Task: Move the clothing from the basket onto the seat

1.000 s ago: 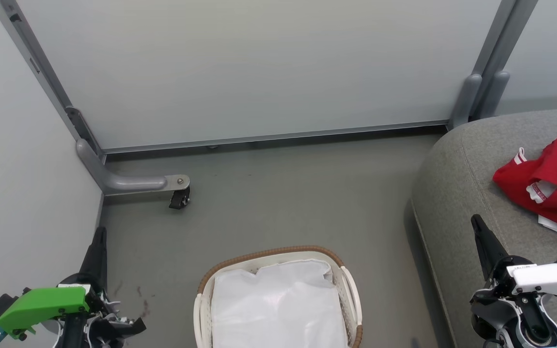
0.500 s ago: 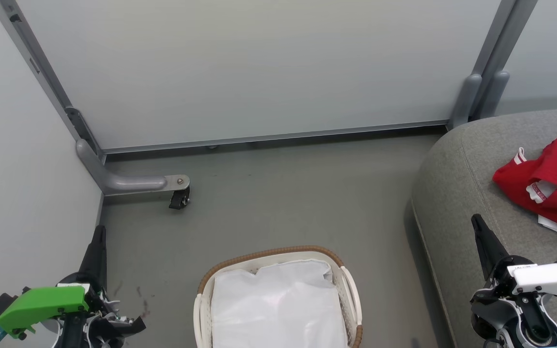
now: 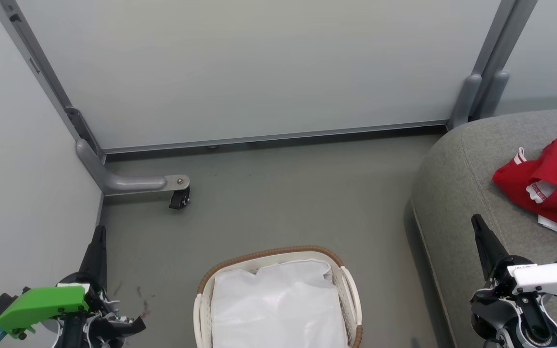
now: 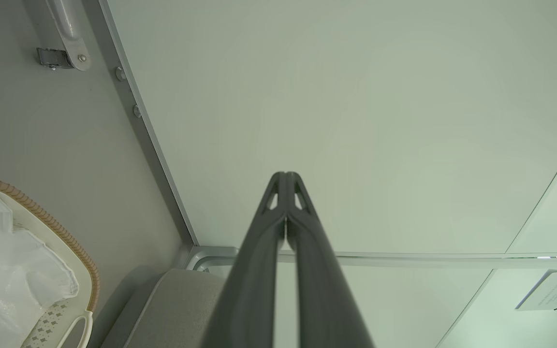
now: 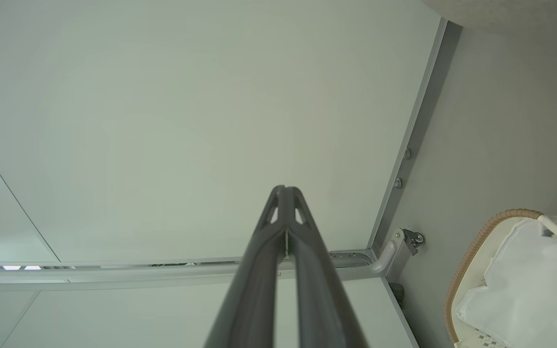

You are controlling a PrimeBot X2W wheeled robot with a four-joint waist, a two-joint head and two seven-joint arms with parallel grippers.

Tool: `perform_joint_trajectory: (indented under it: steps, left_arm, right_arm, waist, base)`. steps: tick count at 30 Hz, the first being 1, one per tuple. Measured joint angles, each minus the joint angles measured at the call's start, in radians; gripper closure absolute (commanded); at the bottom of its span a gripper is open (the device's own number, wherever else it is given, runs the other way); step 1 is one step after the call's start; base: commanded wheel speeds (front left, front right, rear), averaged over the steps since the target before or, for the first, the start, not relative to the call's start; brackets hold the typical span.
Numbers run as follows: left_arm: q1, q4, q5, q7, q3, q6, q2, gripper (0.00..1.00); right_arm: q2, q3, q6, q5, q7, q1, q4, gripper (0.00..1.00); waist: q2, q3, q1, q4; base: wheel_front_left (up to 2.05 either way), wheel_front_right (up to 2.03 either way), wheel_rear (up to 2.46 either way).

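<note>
The red clothing [image 3: 551,186] with white trim lies bunched on the grey seat [image 3: 457,179] at the right edge of the head view. The white basket [image 3: 351,285] with a brown woven rim stands on the floor at bottom centre, holding just its white lining [image 3: 276,304]. My left gripper [image 3: 98,231] is shut and holds nothing, at the lower left beside the basket. My right gripper [image 3: 476,220] is shut on nothing, over the seat's left part, below the clothing. Both wrist views show closed fingers [image 4: 285,176] [image 5: 285,189] pointing at the pale wall, with the basket [image 4: 56,232] [image 5: 472,251] at one side.
Pale partition panels [image 3: 259,67] close off the back and left. A grey metal foot with a black caster [image 3: 179,198] juts onto the floor at the left. Open grey floor [image 3: 283,193] lies between the basket and the back panel.
</note>
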Motion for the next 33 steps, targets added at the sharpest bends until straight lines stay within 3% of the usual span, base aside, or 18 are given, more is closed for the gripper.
perform_joint_trajectory:
  steps: [33]
  left_arm:
    - [0.0,0.0,0.0,0.0,0.0,0.0,0.0,1.0]
  right_arm:
    - [0.0,0.0,0.0,0.0,0.0,0.0,0.0,1.0]
  waist:
    - [0.0,0.0,0.0,0.0]
  base:
    - [0.0,0.0,0.0]
